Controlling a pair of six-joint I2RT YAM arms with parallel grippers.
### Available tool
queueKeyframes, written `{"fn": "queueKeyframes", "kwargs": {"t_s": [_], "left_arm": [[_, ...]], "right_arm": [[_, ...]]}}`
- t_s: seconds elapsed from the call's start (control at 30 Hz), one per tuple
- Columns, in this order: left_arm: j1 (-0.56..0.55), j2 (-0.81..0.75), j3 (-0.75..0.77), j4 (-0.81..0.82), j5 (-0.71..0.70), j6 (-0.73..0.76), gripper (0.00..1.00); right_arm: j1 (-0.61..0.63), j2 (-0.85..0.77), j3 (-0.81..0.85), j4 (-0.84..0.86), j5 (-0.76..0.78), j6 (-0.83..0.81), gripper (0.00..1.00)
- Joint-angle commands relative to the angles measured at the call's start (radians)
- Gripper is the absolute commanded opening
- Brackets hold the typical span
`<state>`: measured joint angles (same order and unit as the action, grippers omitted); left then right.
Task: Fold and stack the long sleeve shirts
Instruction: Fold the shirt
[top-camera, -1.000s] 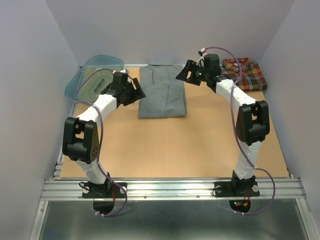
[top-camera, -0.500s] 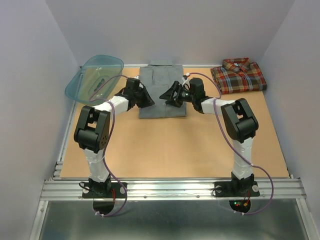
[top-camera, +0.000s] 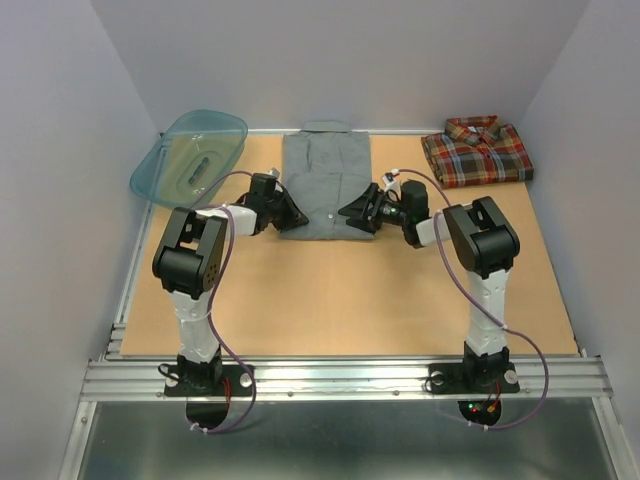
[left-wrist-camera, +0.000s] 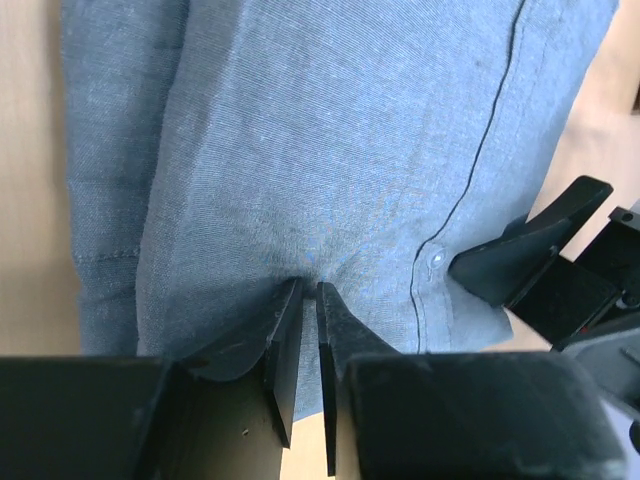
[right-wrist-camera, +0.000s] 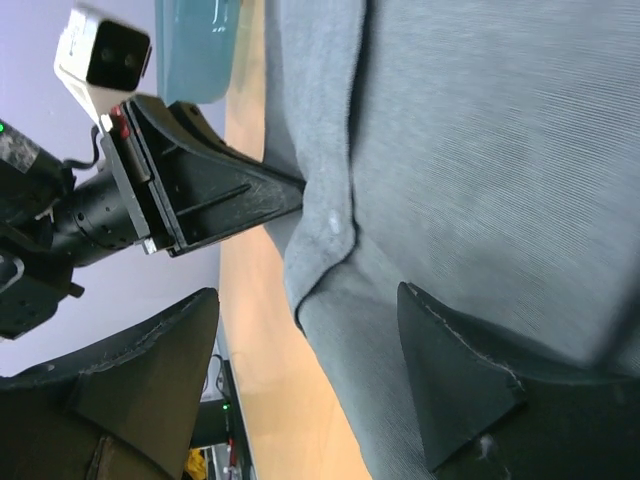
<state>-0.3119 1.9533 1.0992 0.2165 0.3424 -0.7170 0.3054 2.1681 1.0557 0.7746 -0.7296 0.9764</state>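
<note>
Left gripper (left-wrist-camera: 308, 300): clenched on a pinch of grey shirt (left-wrist-camera: 350, 150) at its near hem. Right gripper (right-wrist-camera: 308, 295): jaws spread wide, grasping nothing, same hem's corner between my fingers. Plaid shirt (top-camera: 477, 150) folded, well beyond my right gripper.

Both arms fold low, elbows raised, reaching inward. The left hand (left-wrist-camera: 308, 288) pinches a fold of the grey shirt (left-wrist-camera: 350, 130); the right hand (top-camera: 356, 215) is spread wide.
</note>
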Motion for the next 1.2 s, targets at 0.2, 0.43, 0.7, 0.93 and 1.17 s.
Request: {"fn": "queueKeyframes", "kwargs": {"t_s": [0.2,0.43,0.7,0.93,1.17], "left_arm": [[0.014,-0.138,-0.087,-0.069,-0.032,0.031,0.28],[-0.001,-0.264,-0.108,-0.083,-0.051,0.057,0.38],[-0.003,-0.205,-0.117,-0.08,-0.086,0.05,0.35],[0.0,-0.185,-0.154,-0.109,-0.128,0.011,0.3],[0.014,-0.209,-0.205,-0.132,-0.128,-0.01,0.27]], "right_arm": [[-0.065,-0.148,0.026,-0.204,0.07,-0.119,0.78],[0.02,-0.263,0.07,-0.265,0.053,-0.114,0.78],[0.144,-0.162,0.154,-0.123,0.055,0.005,0.78],[0.17,0.001,0.15,-0.055,0.041,0.047,0.78],[0.136,0.027,0.018,-0.057,0.055,0.021,0.78]]}}
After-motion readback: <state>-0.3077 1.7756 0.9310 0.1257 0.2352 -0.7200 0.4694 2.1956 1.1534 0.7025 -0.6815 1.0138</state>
